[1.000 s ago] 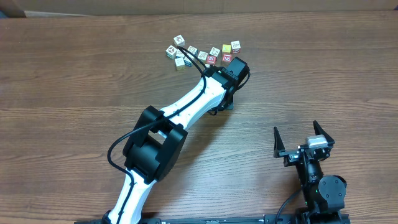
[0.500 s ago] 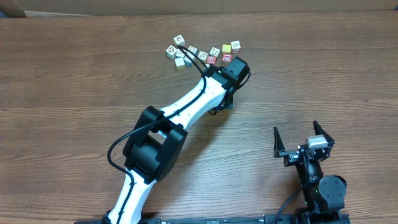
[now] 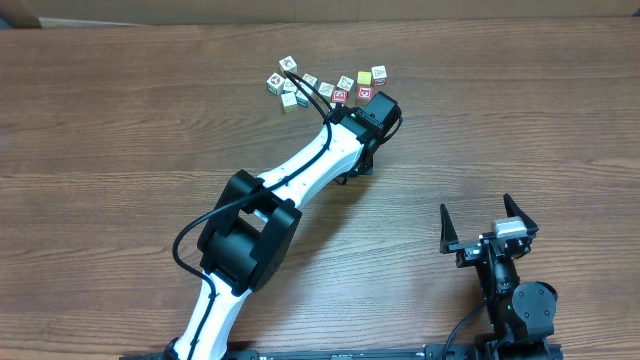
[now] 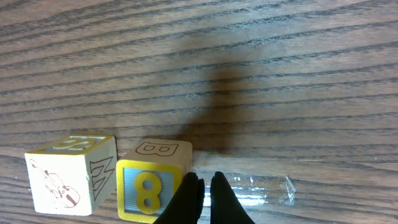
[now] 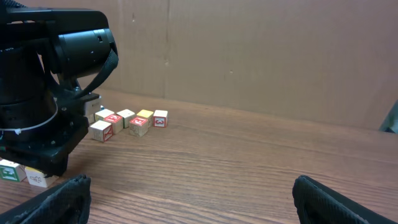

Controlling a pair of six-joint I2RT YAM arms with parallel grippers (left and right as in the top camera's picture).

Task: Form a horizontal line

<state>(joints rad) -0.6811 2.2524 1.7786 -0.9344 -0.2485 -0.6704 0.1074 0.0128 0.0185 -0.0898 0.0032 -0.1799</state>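
In the left wrist view my left gripper [image 4: 204,180] is shut and empty, its tips on the wood right beside a yellow-framed cube with an 8 [image 4: 149,190]. A white cube with a violin picture [image 4: 71,171] stands against that cube's left side; this pair is the part of the horizontal line that shows. In the right wrist view a white-green cube [image 5: 9,171] and a pale cube [image 5: 37,179] peek out below the left arm. From overhead the left arm [image 3: 320,155] covers this row. My right gripper [image 3: 476,206] stands open and empty near the front edge.
A loose cluster of several small picture cubes [image 3: 330,85] lies at the far side of the table, just beyond the left wrist [image 3: 378,108]. A strip of clear tape [image 4: 261,186] sticks to the wood right of the left fingertips. A brown wall [image 5: 249,50] backs the table.
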